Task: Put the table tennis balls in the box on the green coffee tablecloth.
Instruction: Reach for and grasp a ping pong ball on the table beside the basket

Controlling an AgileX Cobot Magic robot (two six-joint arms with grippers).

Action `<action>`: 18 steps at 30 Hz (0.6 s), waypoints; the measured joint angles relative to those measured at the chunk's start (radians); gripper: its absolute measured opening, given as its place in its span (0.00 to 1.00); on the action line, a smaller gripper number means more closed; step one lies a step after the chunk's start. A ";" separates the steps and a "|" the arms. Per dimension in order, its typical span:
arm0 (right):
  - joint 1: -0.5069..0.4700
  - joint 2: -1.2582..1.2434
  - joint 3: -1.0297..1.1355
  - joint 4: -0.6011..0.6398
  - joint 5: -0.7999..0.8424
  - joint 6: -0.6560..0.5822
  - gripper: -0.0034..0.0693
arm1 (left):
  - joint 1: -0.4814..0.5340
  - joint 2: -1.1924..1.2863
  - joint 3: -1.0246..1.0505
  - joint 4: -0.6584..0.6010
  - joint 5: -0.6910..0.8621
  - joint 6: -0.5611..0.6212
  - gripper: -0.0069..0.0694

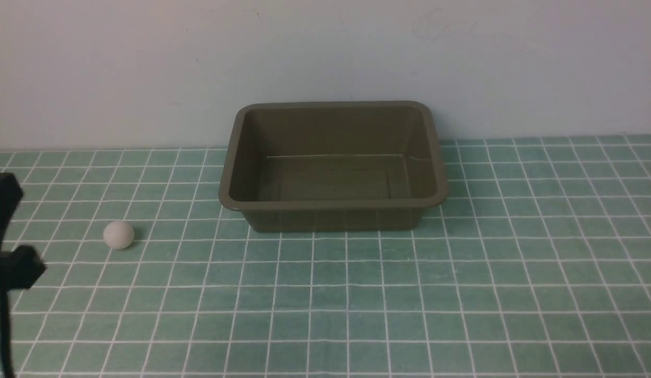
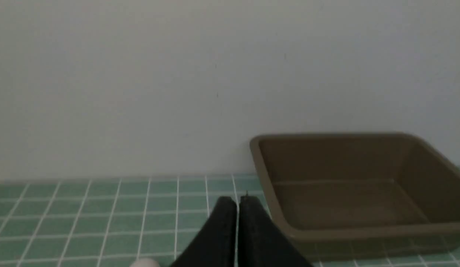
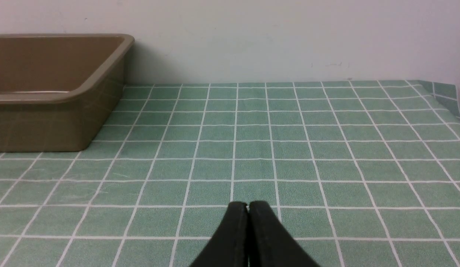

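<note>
1. Resting on the green coffee tablecloth (image 1: pixel 331 299), the white table tennis ball (image 1: pixel 118 234) sits left of the box (image 1: pixel 333 220), well apart from it and a little nearer the robot.
2. The box, an olive-brown tub with a flared rim and rounded corners, stands upright on the cloth near the pale wall (image 1: pixel 325 47), its inside bare.
3. The left gripper (image 2: pixel 238 202) has its fingertips brought together, with nothing between them; in the left wrist view the ball shows only in part, cut off by the picture's edge.
4. The right gripper (image 3: pixel 248 205) is closed as well, tips together and holding nothing.
5. Thin white lines cross the cloth in a grid of small squares.
6. Part of the black left arm (image 1: pixel 10 268) shows at the front view's left edge, left of the ball.
</note>
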 joint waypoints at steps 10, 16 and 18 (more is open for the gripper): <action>0.000 0.000 0.000 0.000 0.000 0.000 0.03 | 0.000 0.647 -0.293 0.033 0.029 0.003 0.09; 0.000 0.000 0.000 0.000 0.000 0.000 0.03 | 0.000 0.880 -0.419 0.057 0.019 0.000 0.09; 0.000 0.000 0.000 0.000 0.000 0.000 0.03 | 0.000 0.913 -0.425 0.057 0.010 -0.002 0.09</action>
